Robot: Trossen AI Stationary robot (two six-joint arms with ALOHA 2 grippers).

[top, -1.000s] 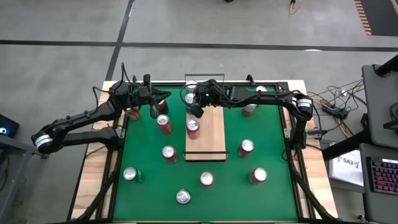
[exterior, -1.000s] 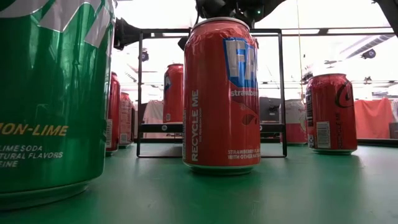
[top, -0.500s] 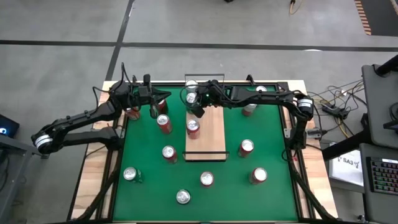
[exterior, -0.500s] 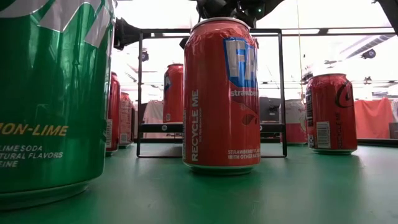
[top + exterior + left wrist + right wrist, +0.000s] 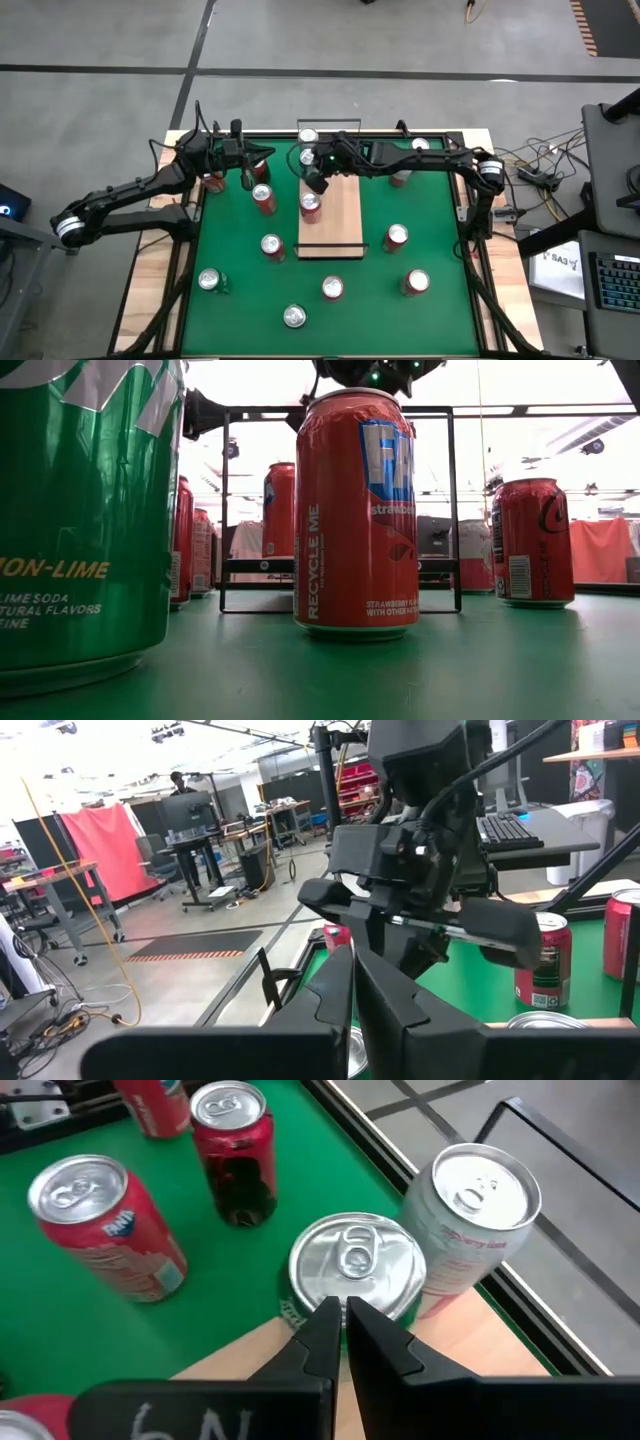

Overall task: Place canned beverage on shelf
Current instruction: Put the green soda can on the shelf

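My right hand [image 5: 343,1312] is pinched shut on nothing, hovering over the far end of the shelf [image 5: 340,215]. Just ahead of its tips stands a can [image 5: 355,1265] at the shelf's edge, with a pale can [image 5: 478,1210] touching beside it. A red can [image 5: 311,204] stands on the shelf near the hand. My left hand [image 5: 247,180] is closed and empty, off over the desk [image 5: 440,230].

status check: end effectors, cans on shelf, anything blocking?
Right end effector shut, empty, over far end of shelf by green can. Left end effector shut, idle, far-left. Three cans on shelf. Red can mid-board; near end open.
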